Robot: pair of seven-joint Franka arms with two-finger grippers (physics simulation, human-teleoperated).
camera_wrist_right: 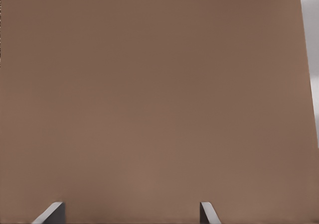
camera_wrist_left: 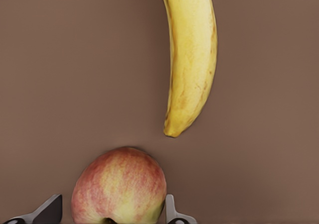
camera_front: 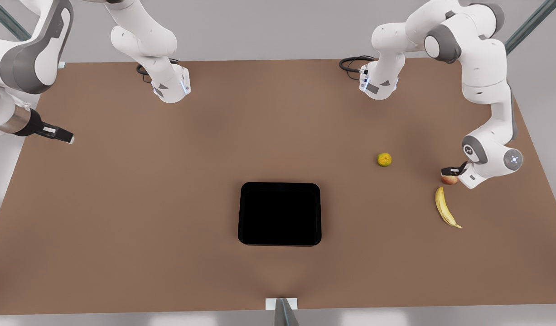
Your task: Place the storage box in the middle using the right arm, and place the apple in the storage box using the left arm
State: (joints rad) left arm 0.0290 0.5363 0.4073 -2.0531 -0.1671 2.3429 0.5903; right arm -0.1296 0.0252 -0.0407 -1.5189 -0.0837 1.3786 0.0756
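The glossy black storage box (camera_front: 280, 213) lies open and empty in the middle of the brown table. The reddish-pink apple (camera_front: 449, 180) rests on the table at the front view's right. My left gripper (camera_front: 452, 172) hovers low over the apple (camera_wrist_left: 119, 184). In the left wrist view that gripper (camera_wrist_left: 109, 206) is open, with one finger on each side of the fruit; one finger sits close against it and the other stands a little apart. My right gripper (camera_front: 69, 137) waits open at the table's edge on the front view's left, its fingers (camera_wrist_right: 52, 211) spread over bare tabletop.
A yellow banana (camera_front: 446, 207) lies just beyond the apple, toward the table's front, also seen in the left wrist view (camera_wrist_left: 192, 59). A small yellow-orange fruit (camera_front: 384, 159) sits between the apple and the box. Both arm bases stand at the table's back edge.
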